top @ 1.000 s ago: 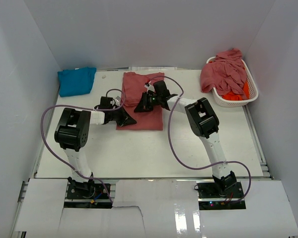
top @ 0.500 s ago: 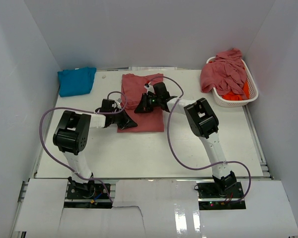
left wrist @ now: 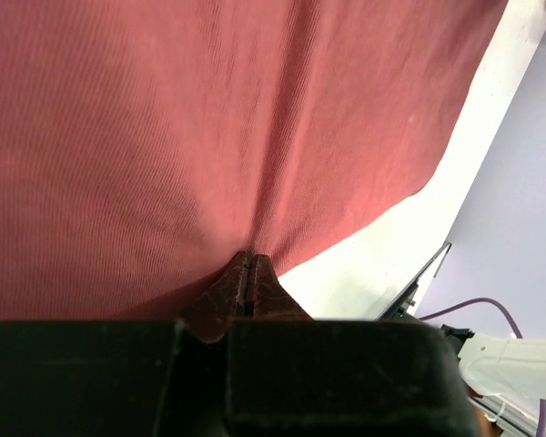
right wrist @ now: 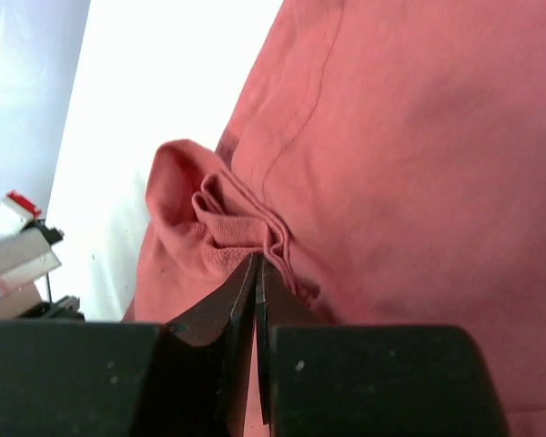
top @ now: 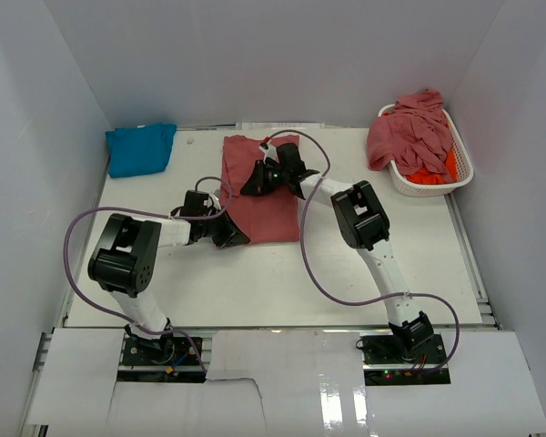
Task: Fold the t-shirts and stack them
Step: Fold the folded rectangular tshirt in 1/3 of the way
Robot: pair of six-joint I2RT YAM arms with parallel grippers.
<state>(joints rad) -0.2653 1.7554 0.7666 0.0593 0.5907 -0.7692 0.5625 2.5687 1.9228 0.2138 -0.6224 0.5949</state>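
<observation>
Jaws on both arms are pressed together, each nipping cloth of the rose t-shirt (top: 275, 209) that lies partly folded in the middle of the desk (top: 255, 282). From left to right, a turquoise t-shirt (top: 141, 149) lies folded in the far left corner, well apart. The left jaws pinch the rose t-shirt's near left corner, and the right jaws pinch a bunched sleeve on its left edge, further back. At far right the white basket (top: 462, 169) holds a heap of rose t-shirts (top: 405, 132) over an orange t-shirt (top: 429, 177). Over the last second the left jaws have drawn toward the near edge and the right jaws away toward the far edge, and the near hem has come along a little. This looks like tensioning the left side ahead of a fold, so the task seems early. The overhead view gives only the layout. The left wrist view shows creases fanning from the closed tips, and the right wrist view shows a stitched sleeve hem gathered there.
</observation>
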